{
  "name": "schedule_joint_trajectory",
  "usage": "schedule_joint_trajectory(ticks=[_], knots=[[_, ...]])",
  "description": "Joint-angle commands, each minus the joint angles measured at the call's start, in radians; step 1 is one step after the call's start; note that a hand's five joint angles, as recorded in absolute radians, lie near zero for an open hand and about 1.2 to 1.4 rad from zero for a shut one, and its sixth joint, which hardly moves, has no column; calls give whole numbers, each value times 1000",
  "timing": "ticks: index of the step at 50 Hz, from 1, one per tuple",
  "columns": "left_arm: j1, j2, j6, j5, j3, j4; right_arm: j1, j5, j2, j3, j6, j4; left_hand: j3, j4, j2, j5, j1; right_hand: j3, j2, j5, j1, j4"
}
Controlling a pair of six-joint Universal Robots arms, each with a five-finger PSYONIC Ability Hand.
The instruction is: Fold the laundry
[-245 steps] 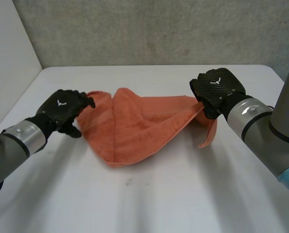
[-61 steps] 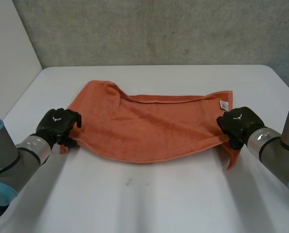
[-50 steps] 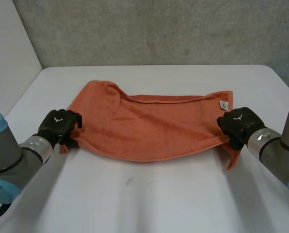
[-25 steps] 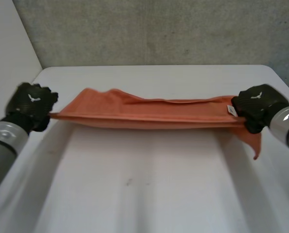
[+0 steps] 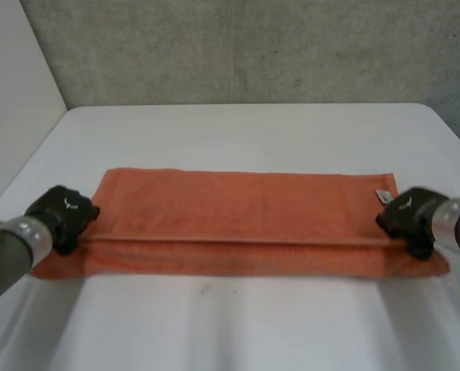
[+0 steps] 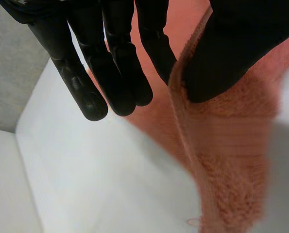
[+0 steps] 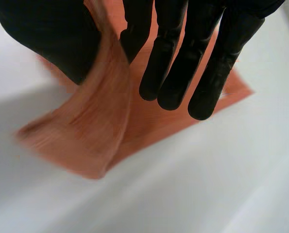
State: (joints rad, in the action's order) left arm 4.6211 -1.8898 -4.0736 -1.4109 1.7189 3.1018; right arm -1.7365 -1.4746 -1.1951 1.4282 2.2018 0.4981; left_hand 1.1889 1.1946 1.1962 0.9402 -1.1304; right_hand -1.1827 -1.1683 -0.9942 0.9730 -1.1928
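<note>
Head view: an orange towel [image 5: 245, 209] lies spread as a long strip across the white table [image 5: 245, 332], with a straight crease running along its length nearer the front edge. The left hand [image 5: 63, 215] sits at the towel's left short end and the right hand [image 5: 407, 216] at its right short end, just beside a small white tag [image 5: 383, 195].

Left wrist view: the fingers [image 6: 120, 73] reach out straight over the towel [image 6: 227, 160], whose end rises off the table [image 6: 76, 184] as a ridge pinched between the thumb [image 6: 231, 48] and the nearest finger.

Right wrist view: the fingers [image 7: 173, 58] are likewise straight; the end of the towel [image 7: 95, 131] lifts from the table [image 7: 193, 184] and runs up between the thumb [image 7: 52, 34] and the nearest finger, pinched there
</note>
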Motion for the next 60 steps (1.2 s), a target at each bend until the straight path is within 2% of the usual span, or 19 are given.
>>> schedule_joint_trajectory(ticks=[1,3,4,6,7,8,10,11,15,25,40,46,48,50,52,54,57,58,60], knots=[[-90,-155,-31,-68,-447,101,-2,-46,62,-406,71,-176,207,202,200,282,-266,-214,-228,-227,423,-203],[-102,-153,-25,-74,-528,153,0,-49,62,-454,93,-207,207,202,200,282,-266,-214,-228,-227,423,-203],[-116,-144,-15,-74,-586,226,-2,-50,58,-559,167,-316,207,202,200,282,-266,-214,-228,-227,423,-203],[-131,-117,5,-77,-613,315,-2,-49,43,-591,219,-399,207,202,200,282,-266,-214,-228,-227,423,-203],[-139,-94,21,-77,-613,363,1,-47,10,-585,252,-482,207,202,200,282,-266,-214,-228,-227,423,-203],[-143,-50,62,-82,-608,451,2,-47,9,-585,253,-483,207,202,200,282,-266,-214,-228,-227,423,-203],[-143,-29,87,-83,-601,492,2,-39,-15,-574,268,-518,207,202,200,282,-266,-214,-228,-227,423,-203],[-143,3,134,-83,-575,548,0,-41,-105,-487,282,-583,207,202,200,282,-266,-214,-228,-227,423,-203],[-133,37,215,-80,-471,557,8,-12,-149,-350,282,-579,207,202,200,282,-266,-214,-228,-227,423,-203],[-113,18,226,-74,-233,538,3,56,-132,-83,282,-585,207,202,200,282,-266,-214,-228,-227,423,-203],[-116,-193,223,-36,40,581,8,36,124,80,279,-553,207,202,200,282,-266,-214,-228,-227,423,-203],[-111,-138,211,-46,123,535,15,39,79,113,242,-371,207,202,200,282,-266,-214,-228,-227,423,-203],[-107,-63,203,-51,174,462,15,37,59,118,225,-334,207,202,200,282,-266,-214,-228,-227,423,-203],[-96,-3,188,-51,205,391,26,37,-15,156,109,-172,207,202,200,282,-266,-214,-228,-227,423,-203],[-71,72,151,-51,241,255,37,37,-29,172,70,-132,207,202,200,282,-266,-214,-228,-227,423,-203],[-52,112,122,-51,264,154,104,36,-81,230,-70,-5,207,202,200,282,-266,-214,-228,-227,423,-203],[-41,141,99,-48,275,55,133,39,-109,250,-138,42,207,202,200,282,-266,-214,-228,-227,423,-203],[-41,167,79,-39,274,-79,140,39,-113,251,-154,42,207,202,200,282,-266,-214,-228,-227,423,-203],[-42,167,78,-37,271,-89,146,46,-118,242,-159,21,207,202,200,282,-266,-214,-228,-227,423,-203]])
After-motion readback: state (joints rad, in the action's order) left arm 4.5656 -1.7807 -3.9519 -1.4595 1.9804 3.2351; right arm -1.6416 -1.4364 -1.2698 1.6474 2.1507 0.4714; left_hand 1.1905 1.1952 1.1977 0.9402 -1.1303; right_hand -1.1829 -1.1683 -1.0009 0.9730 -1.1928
